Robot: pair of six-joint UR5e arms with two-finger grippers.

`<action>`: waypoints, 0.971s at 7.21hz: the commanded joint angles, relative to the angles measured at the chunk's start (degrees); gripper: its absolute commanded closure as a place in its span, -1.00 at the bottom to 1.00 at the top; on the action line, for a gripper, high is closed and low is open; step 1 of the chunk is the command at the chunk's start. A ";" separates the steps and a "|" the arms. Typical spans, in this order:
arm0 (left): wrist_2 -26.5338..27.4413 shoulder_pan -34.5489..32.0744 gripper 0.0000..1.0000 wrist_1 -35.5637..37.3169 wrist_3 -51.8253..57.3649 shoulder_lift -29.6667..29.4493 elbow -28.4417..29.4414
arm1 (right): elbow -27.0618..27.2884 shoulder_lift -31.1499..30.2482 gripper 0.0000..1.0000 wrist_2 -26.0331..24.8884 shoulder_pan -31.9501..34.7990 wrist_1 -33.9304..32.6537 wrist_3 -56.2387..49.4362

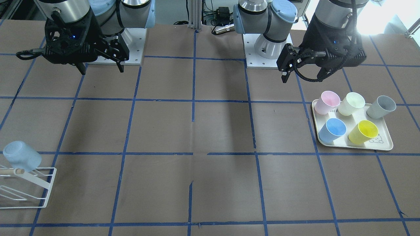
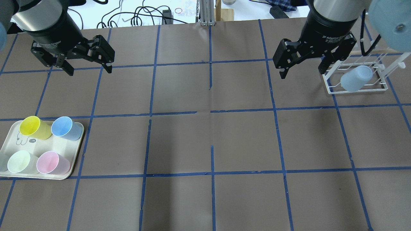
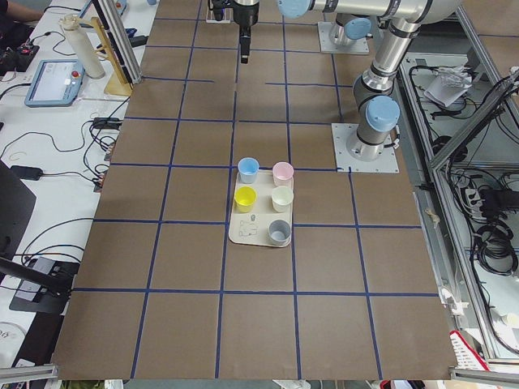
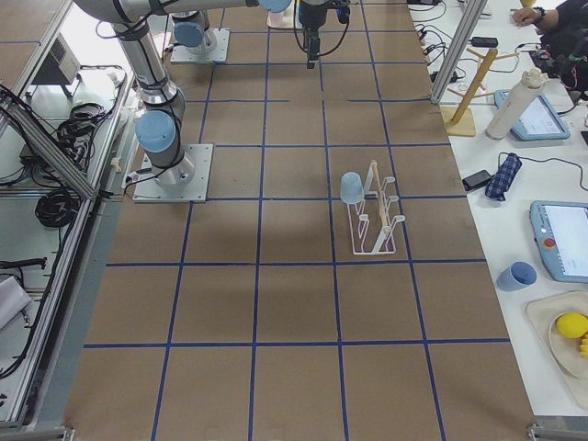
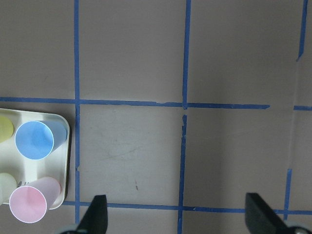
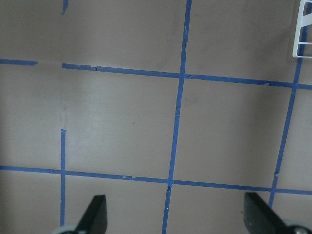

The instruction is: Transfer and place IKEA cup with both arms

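Observation:
The pale icy-blue IKEA cup (image 2: 356, 78) hangs tilted, mouth down, on a peg of the white wire rack (image 2: 382, 87) at the right of the overhead view. It also shows in the front-facing view (image 1: 22, 156) and the right side view (image 4: 350, 187). My right gripper (image 2: 302, 73) hovers open and empty just left of the rack, apart from the cup; it shows in the front-facing view (image 1: 101, 69) too. My left gripper (image 2: 90, 71) is open and empty above bare table, beyond the tray. Its fingers (image 5: 96, 217) frame empty table.
A cream tray (image 2: 74, 166) at the left of the overhead view holds upright cups: yellow (image 2: 33, 127), deeper blue (image 2: 65, 127), pale green (image 2: 21, 162), pink (image 2: 51, 163) and a grey one (image 1: 382, 106). Blue tape lines grid the brown table.

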 commanded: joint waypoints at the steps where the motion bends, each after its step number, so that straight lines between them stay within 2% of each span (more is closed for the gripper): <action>1: -0.06 0.00 -1.00 0.00 0.00 0.04 -0.08 | 0.00 0.00 -1.00 -0.02 -0.12 -1.46 -0.13; 7: -0.06 0.00 -1.00 0.00 0.00 -0.05 -0.17 | -0.35 0.09 -1.00 -0.46 -1.52 -1.47 -0.22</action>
